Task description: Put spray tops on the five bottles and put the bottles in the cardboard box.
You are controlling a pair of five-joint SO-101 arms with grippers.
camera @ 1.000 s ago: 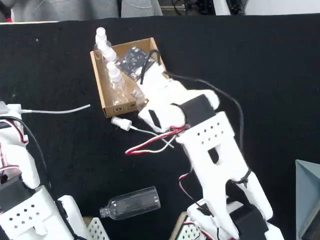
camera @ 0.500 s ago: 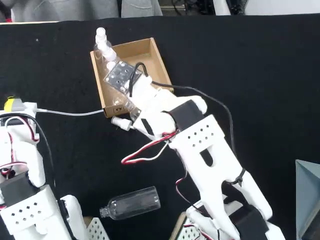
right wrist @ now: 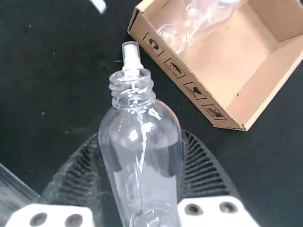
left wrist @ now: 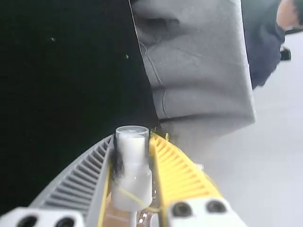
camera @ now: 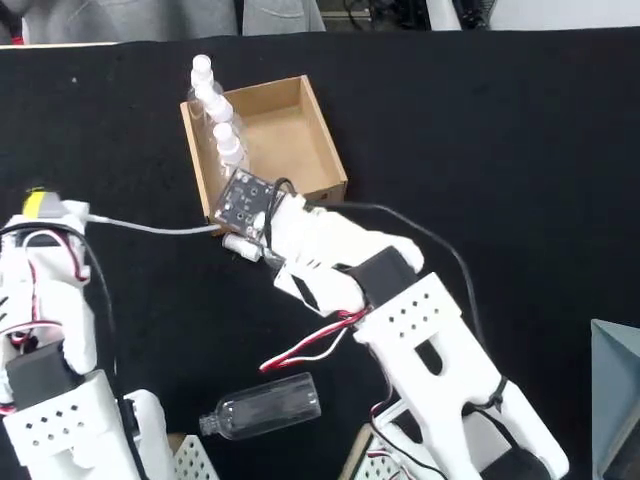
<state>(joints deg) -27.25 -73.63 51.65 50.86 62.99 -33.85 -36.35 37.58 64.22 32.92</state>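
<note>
The cardboard box (camera: 322, 150) (right wrist: 222, 106) lies at the table's far middle, with several topped bottles (camera: 216, 112) (right wrist: 199, 16) along one wall. My right gripper (camera: 290, 247) (right wrist: 142, 137) hovers at the box's near corner, shut on a clear bottle (right wrist: 139, 165) whose neck is bare. Just beyond that neck a loose spray top (camera: 241, 245) (right wrist: 131, 56) lies on the cloth. My left gripper (camera: 42, 206) (left wrist: 132, 142) is at the left, shut on a spray top (left wrist: 130, 165) whose long tube (camera: 150, 227) points toward the right gripper. Another bare bottle (camera: 262, 405) lies on its side at the front.
Black cloth covers the table. Red and white wires (camera: 310, 350) hang from the right arm. A grey object (camera: 615, 385) stands at the right edge. A person's grey clothing (left wrist: 199, 61) is beyond the far edge.
My right arm has drawn back out of the box to its near corner, bottle still held. My left gripper has shifted right, bringing the tube's tip close to the right gripper.
</note>
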